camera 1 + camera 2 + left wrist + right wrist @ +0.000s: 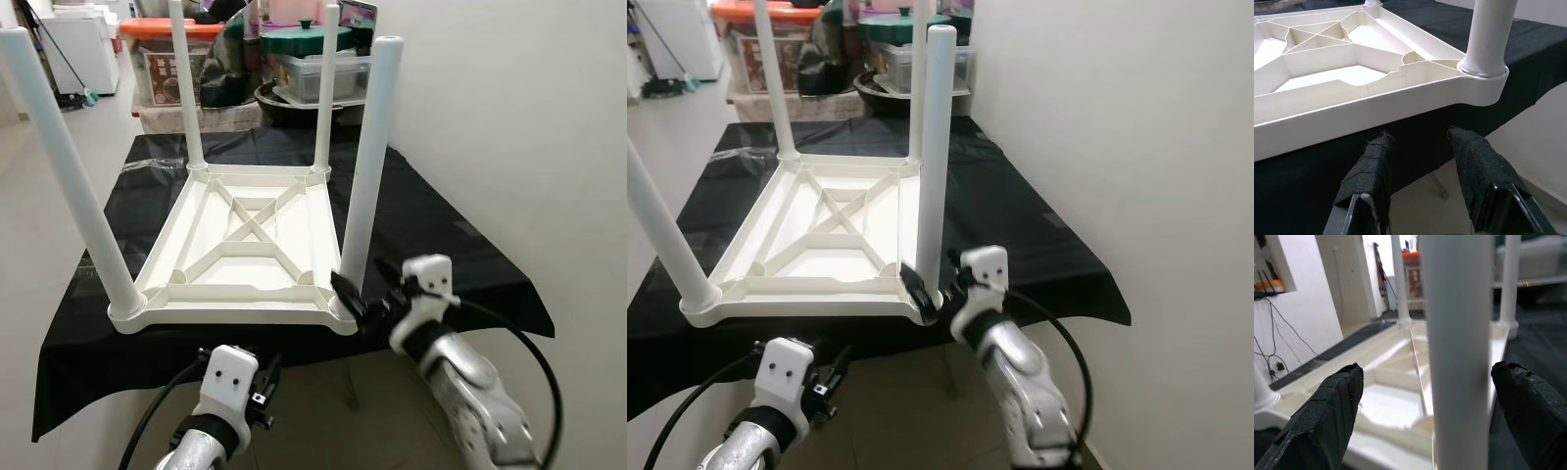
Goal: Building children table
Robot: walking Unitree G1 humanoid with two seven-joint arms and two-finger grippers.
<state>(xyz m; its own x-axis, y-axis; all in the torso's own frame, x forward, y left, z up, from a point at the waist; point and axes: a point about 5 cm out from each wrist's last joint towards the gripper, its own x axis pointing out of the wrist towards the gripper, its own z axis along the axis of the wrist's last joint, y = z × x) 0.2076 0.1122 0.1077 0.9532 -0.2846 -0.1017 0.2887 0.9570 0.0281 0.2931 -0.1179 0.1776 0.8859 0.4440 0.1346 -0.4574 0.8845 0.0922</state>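
Nearest the camera, the left gripper point(263, 384) is held in front of the table edge, fingers spread and empty — likely waiting. The children's table point(240, 245) lies upside down on the black cloth point(431, 220), so all four legs stand up in their corner sockets. The right gripper point(921, 292) reaches to the near right leg point(367, 166) at its base, fingers wide apart on either side, not clamped — probably to seat or check it. Behind, storage boxes point(171, 64) and a green pot point(304, 39) crowd the far end; a wall point(529, 117) runs close on the right.

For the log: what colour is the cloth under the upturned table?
Black cloth, clearest in the left eye view.
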